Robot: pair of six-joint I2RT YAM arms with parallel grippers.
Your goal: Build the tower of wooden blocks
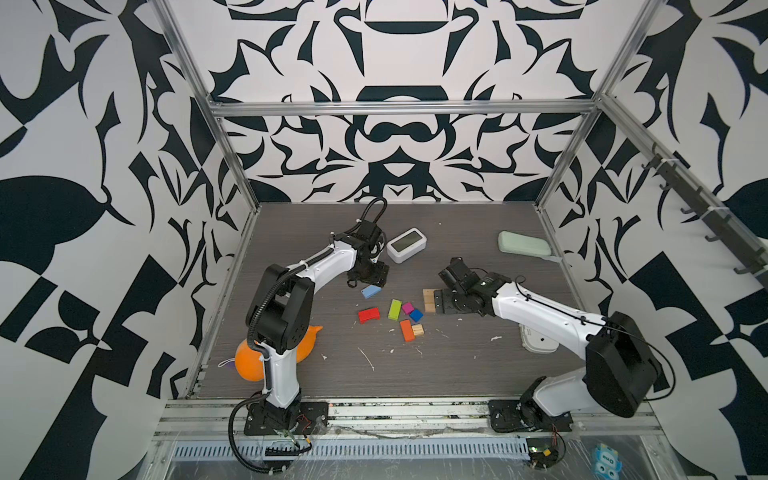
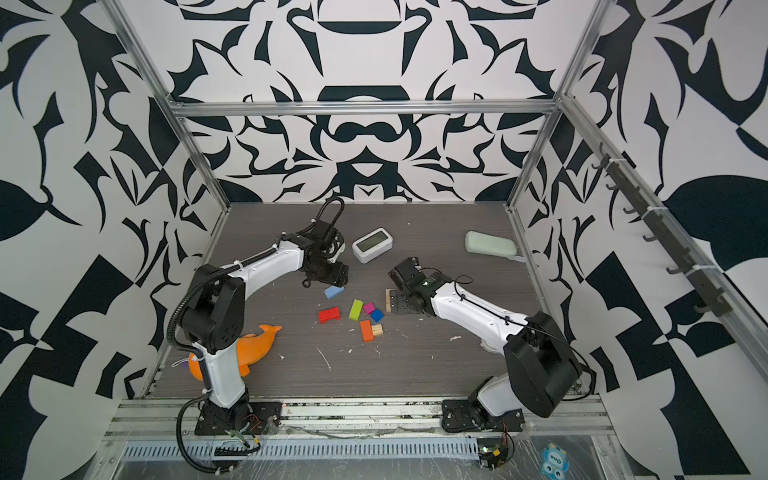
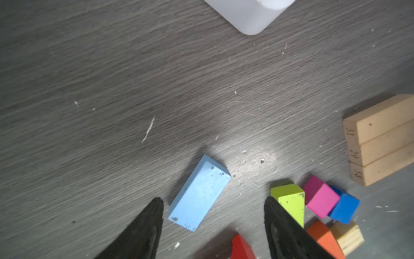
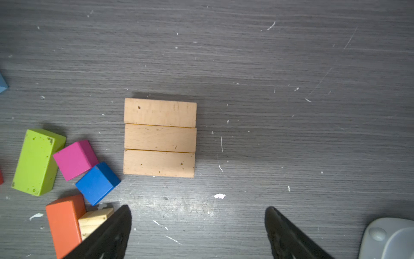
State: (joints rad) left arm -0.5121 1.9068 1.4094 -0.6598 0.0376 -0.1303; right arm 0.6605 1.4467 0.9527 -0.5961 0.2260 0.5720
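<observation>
Three tan bars (image 4: 159, 138) lie side by side on the grey table, partly under my right gripper (image 1: 441, 301) in both top views. My right gripper (image 4: 198, 209) stands open and empty just short of them. A light blue bar (image 3: 199, 194) lies flat, apart from the rest. My left gripper (image 3: 212, 201) hangs open over its near end without touching it. Between the arms lie a red bar (image 1: 369, 314), a lime green bar (image 1: 395, 309), a magenta cube (image 1: 407, 308), a dark blue cube (image 1: 416, 315), an orange bar (image 1: 407, 330) and a tan cube (image 1: 418, 330).
A white digital clock (image 1: 406, 245) stands behind the left gripper. A mint green case (image 1: 524, 244) lies at the back right. An orange dolphin toy (image 1: 253, 357) sits behind the left arm's base. A white rounded object (image 4: 389, 240) lies under the right arm.
</observation>
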